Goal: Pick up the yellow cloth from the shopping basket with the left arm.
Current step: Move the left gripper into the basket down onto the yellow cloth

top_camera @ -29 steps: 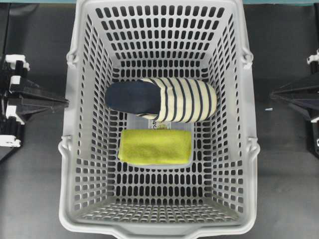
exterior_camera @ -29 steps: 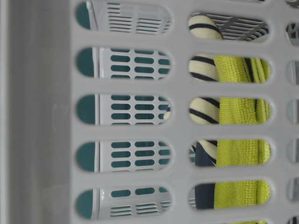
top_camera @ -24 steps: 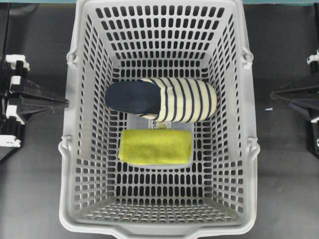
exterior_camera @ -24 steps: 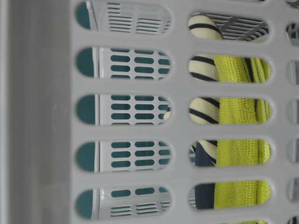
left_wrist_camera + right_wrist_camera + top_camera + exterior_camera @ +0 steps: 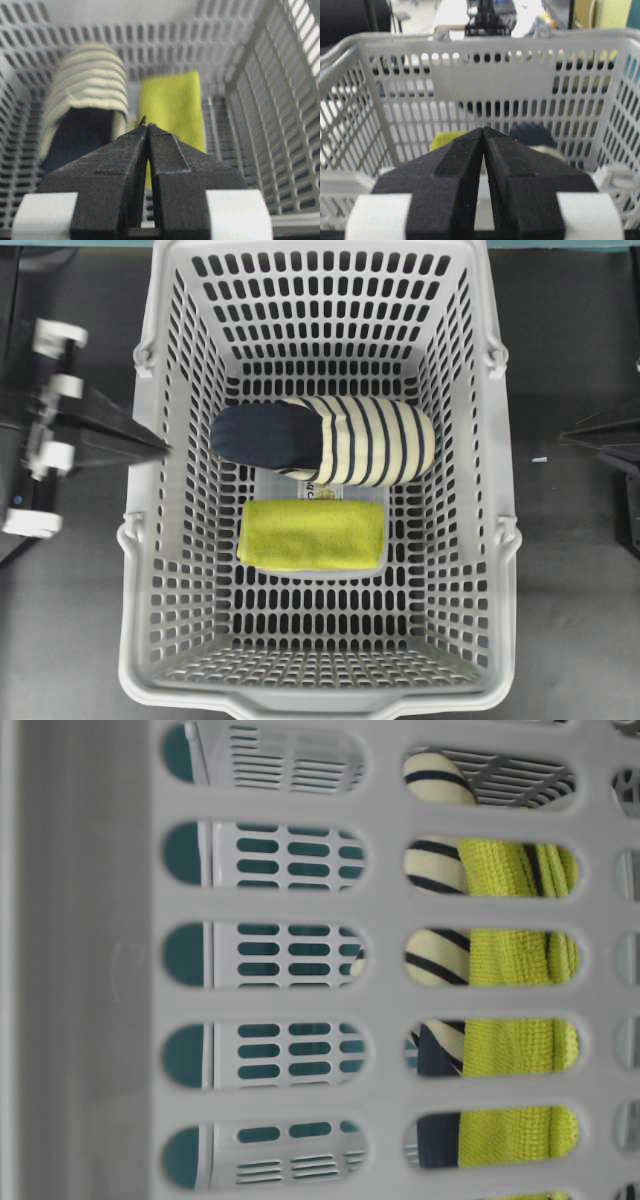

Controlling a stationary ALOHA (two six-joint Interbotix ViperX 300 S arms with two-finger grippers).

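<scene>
The yellow cloth (image 5: 312,534) lies flat on the floor of the shopping basket (image 5: 140,540), just in front of a cream-and-navy striped slipper (image 5: 325,440). My left gripper (image 5: 163,448) is shut and empty, its tip over the basket's left rim, apart from the cloth. In the left wrist view the shut gripper (image 5: 147,125) points into the basket at the cloth (image 5: 172,102) and slipper (image 5: 85,95). My right gripper (image 5: 568,434) is shut and empty outside the basket's right wall. In the right wrist view the gripper (image 5: 483,129) faces that wall (image 5: 485,75), with the cloth (image 5: 442,140) visible over its rim.
The basket's tall slotted walls (image 5: 280,100) surround the cloth on all sides. The table-level view looks through the near wall (image 5: 90,960) at the cloth (image 5: 510,1050) and slipper (image 5: 435,960). Dark tabletop (image 5: 570,590) lies on both sides of the basket.
My left arm has moved right, its tip now reaching the basket's left rim. My right arm has drawn back toward the right edge. Cloth and slipper have not moved.
</scene>
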